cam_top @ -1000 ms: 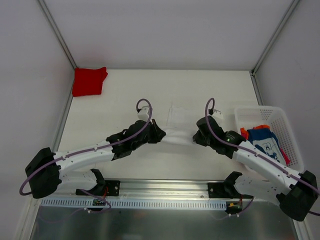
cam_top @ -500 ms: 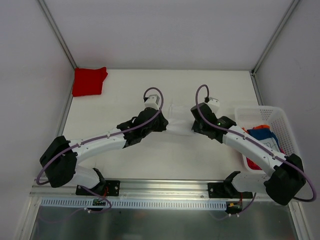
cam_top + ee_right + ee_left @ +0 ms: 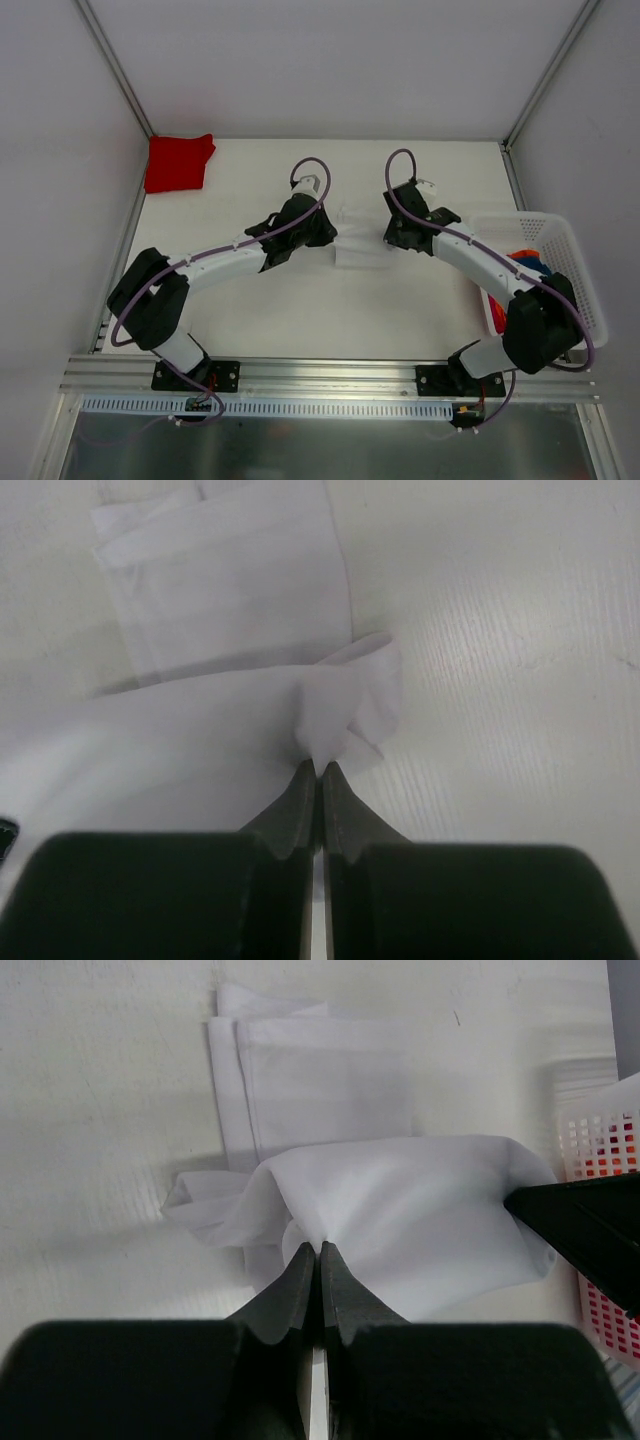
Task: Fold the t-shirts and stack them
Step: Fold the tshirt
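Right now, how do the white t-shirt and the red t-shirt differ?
The white t-shirt lies partly folded at the middle of the table; the red t-shirt sits folded in its far left corner. The left gripper and right gripper pinch the white one; nothing touches the red one. Both are plain, without print.

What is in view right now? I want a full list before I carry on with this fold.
white t-shirt: one, white, middle of the table, partly folded, pinched by both grippers
red t-shirt: one, red, folded, far left corner of the table
basket: one, white mesh, right side of the table
blue t-shirt: one, blue, in the basket, partly hidden by the right arm
orange-red t-shirt: one, orange-red, in the basket, mostly hidden
table: one, white, under everything
left gripper: one, black, shut on the white t-shirt
right gripper: one, black, shut on the white t-shirt
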`<act>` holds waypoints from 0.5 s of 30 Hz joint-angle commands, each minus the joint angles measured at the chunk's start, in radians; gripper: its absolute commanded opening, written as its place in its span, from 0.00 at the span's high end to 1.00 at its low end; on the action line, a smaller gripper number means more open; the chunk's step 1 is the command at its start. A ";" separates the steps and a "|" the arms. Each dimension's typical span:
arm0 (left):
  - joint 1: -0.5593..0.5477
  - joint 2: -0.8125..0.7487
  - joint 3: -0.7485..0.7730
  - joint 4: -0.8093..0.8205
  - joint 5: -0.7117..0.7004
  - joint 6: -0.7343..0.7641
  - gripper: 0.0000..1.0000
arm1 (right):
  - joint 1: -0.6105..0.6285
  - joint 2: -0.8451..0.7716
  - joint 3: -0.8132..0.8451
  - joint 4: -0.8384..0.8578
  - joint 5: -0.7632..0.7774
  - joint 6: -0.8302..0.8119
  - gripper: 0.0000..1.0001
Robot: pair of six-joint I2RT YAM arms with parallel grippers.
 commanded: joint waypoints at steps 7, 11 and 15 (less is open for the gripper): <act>0.098 0.156 0.152 0.047 0.115 0.049 1.00 | -0.111 0.214 0.179 0.037 -0.066 -0.087 0.99; 0.123 0.246 0.179 0.086 0.143 0.052 1.00 | -0.140 0.315 0.246 0.057 -0.094 -0.106 0.99; 0.149 0.323 0.218 0.119 0.203 0.055 1.00 | -0.164 0.415 0.326 0.067 -0.116 -0.126 1.00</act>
